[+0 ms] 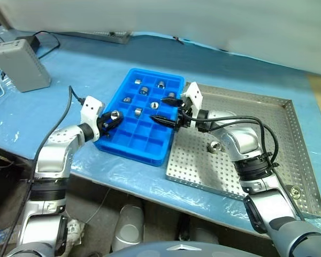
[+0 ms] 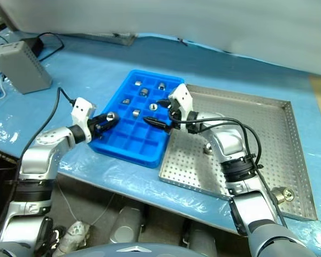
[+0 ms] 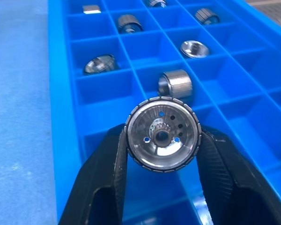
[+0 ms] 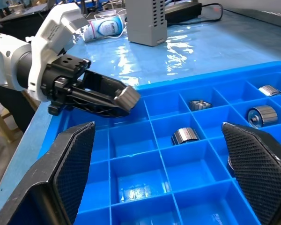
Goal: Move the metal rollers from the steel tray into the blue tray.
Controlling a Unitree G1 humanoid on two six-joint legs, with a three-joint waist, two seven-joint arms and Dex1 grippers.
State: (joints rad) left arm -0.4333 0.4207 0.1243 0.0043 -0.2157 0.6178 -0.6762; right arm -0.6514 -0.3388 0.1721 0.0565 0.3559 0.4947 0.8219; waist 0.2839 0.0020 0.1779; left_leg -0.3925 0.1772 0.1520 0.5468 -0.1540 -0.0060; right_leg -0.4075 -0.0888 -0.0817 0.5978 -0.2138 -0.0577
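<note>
One roller pinched across knurled rim in my left gripper, above blue tray cell. Solid steel: heavy, stiff, slick. My right gripper gapes empty opposite.

Blue-covered table, pretty cluttered

Holds blue tray, steel tray, grey box, black cables.

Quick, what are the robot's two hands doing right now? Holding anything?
Left gripper: closed on a metal roller, over the blue tray.
Right gripper: open, holding nothing, over the blue tray.
</note>
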